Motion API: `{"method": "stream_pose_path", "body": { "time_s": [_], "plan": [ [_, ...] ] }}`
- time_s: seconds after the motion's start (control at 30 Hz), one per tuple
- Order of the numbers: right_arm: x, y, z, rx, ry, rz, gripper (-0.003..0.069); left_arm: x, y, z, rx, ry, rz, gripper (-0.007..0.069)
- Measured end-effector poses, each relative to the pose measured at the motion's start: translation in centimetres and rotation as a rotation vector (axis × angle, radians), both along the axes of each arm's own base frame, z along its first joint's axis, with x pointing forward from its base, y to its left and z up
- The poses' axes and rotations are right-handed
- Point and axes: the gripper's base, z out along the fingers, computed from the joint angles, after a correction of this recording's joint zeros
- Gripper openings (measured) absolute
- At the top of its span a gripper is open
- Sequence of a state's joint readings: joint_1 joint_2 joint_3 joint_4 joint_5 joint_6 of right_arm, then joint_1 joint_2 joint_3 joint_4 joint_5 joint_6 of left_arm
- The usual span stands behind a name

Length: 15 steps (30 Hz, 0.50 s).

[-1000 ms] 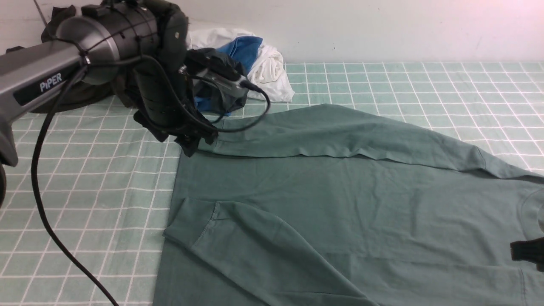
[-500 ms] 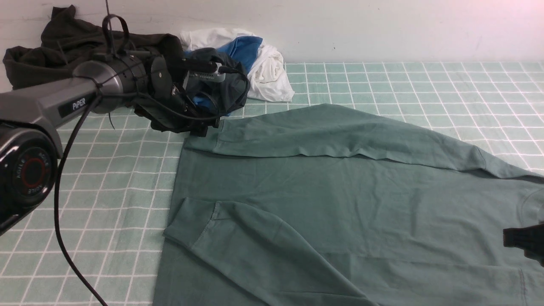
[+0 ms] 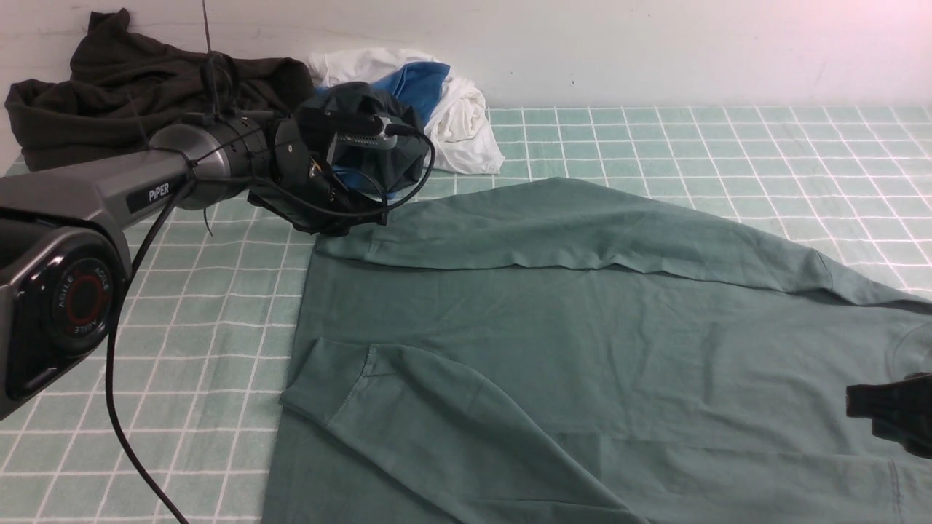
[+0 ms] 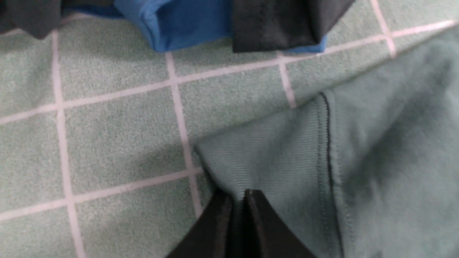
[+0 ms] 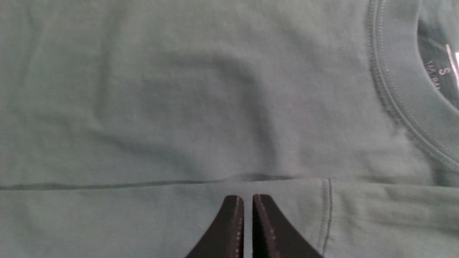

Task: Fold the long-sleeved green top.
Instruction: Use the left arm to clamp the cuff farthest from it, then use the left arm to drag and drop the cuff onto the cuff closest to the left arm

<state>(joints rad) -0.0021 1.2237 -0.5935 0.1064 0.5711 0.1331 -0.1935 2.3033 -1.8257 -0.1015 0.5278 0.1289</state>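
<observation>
Open a second ago, left gripper (image 4: 238, 195) is now pinching the cuff of green long-sleeved top (image 3: 582, 327) at 10 o'clock. Right gripper (image 5: 248, 199) sitting closed at 4 o'clock. Top lying across checked bench (image 3: 655, 138); white wall (image 3: 655, 44) behind.

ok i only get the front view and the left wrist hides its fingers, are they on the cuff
Observer: Yes, the left fingers are shut on the corner of the top's cuff.
Operator: and on the right, just a dark blob here
Observer: The right fingers are shut too, tips over the folded sleeve, gripping nothing that shows.
Operator: whereabouts on it
Observer: Close to the collar, which has an S label inside.
</observation>
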Motion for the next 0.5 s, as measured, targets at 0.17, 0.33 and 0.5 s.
{"method": "stream_pose_path", "body": {
  "time_s": [0.17, 0.33, 0.5],
  "plan": [
    [0.0, 0.3, 0.0, 0.034, -0.003, 0.016, 0.0031, -1.3, -1.2, 4.3, 0.019, -0.027, -0.069, 0.0016],
    [0.1, 0.8, 0.1, 0.087, -0.006, 0.035, 0.0031, -3.9, -1.5, 9.1, 0.016, 0.031, -0.101, 0.0016],
    [-0.1, 1.6, 0.2, 0.148, 0.008, 0.09, 0.0031, -7.8, -1.7, 12.3, 0.007, 0.185, -0.137, 0.0016]
  ]
}}
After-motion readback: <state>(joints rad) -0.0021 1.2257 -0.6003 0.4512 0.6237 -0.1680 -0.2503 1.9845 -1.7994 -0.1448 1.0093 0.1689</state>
